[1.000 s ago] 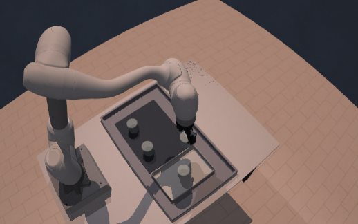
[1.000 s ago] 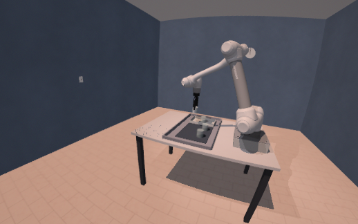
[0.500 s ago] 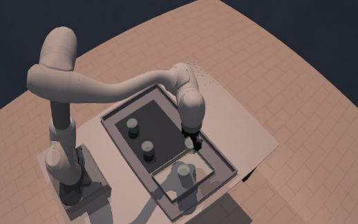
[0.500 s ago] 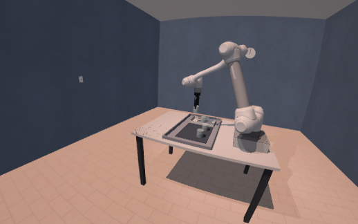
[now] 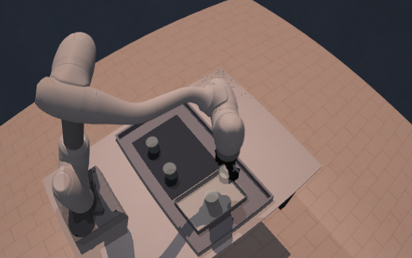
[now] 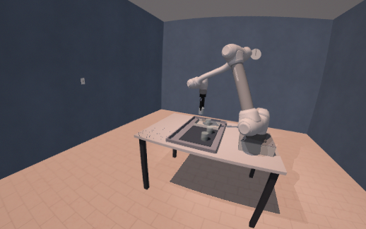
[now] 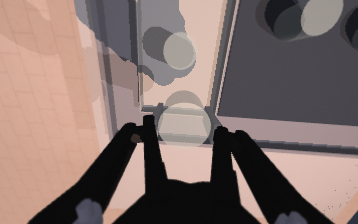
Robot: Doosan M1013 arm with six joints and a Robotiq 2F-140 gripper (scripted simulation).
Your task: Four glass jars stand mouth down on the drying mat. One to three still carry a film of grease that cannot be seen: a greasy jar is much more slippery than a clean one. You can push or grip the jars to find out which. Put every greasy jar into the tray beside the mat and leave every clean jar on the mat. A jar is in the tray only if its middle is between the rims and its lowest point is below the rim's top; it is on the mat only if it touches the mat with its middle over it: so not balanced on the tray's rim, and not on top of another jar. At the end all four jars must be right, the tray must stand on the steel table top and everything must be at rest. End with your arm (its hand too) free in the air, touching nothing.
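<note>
My gripper [image 5: 228, 170] [image 6: 201, 107] [image 7: 183, 112] is shut on a glass jar [image 5: 223, 174] [image 7: 184, 124] and holds it mouth down in the air, above the far corner of the tray [image 5: 188, 217] [image 7: 140, 85]. One jar [image 5: 213, 203] [image 7: 179, 50] stands inside the tray. Two jars [image 5: 152, 145] [image 5: 170, 171] stand on the dark drying mat [image 5: 187, 139] [image 7: 290, 75]. One mat jar [image 7: 320, 15] shows at the top right of the wrist view.
Mat and tray lie inside a grey raised frame [image 5: 262, 187] on the steel table top [image 5: 278, 151] [image 6: 240, 155]. The arm's base block [image 5: 107, 207] stands at the table's left end. The table's far corner is speckled [image 5: 223, 76].
</note>
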